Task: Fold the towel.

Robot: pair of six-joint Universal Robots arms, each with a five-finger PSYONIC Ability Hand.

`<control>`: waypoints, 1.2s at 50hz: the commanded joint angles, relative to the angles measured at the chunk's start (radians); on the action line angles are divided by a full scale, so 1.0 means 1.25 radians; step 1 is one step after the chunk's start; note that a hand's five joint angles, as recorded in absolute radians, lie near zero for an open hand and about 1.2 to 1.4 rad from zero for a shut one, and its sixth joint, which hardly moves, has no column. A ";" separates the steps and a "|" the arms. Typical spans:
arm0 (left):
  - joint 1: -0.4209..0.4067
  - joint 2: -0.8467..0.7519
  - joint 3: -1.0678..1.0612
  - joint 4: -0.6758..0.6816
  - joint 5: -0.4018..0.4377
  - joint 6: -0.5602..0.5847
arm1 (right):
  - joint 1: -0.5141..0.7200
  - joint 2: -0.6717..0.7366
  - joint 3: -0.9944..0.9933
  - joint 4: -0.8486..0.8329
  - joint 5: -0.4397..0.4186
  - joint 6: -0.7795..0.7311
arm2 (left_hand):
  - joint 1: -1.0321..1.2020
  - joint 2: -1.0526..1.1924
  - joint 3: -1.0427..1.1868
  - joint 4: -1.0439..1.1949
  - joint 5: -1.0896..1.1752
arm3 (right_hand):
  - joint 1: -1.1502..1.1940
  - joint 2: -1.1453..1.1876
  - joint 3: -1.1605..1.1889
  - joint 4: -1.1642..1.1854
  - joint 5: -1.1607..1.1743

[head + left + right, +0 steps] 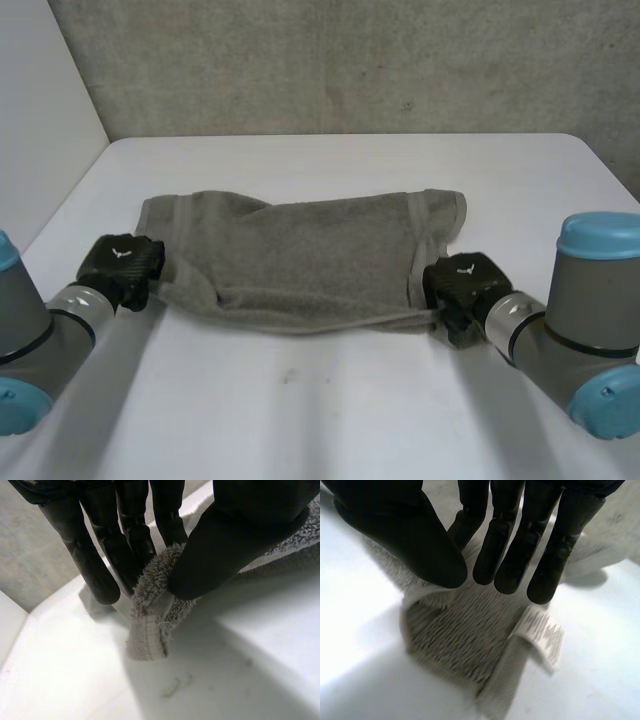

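The towel [310,265] lies long from 9 to 3 o'clock; the left hand [122,262] pinches its 8 o'clock corner, the right hand [465,283] its 4 o'clock corner.

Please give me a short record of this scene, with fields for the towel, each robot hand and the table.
towel: grey, rumpled, lying across the middle of the table
left robot hand: at the towel's near left corner, pinching it between thumb and fingers
right robot hand: at the towel's near right corner, thumb and fingers closed on the edge
table: white
fold: not yet made neatly
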 commanded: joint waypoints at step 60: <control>-0.113 0.322 0.478 -0.583 -0.052 -0.438 | 0.311 0.033 -0.075 -0.063 0.123 0.479 | 0.184 0.144 0.145 0.144 0.165 | -0.975 -0.832 -0.833 -0.834 -0.831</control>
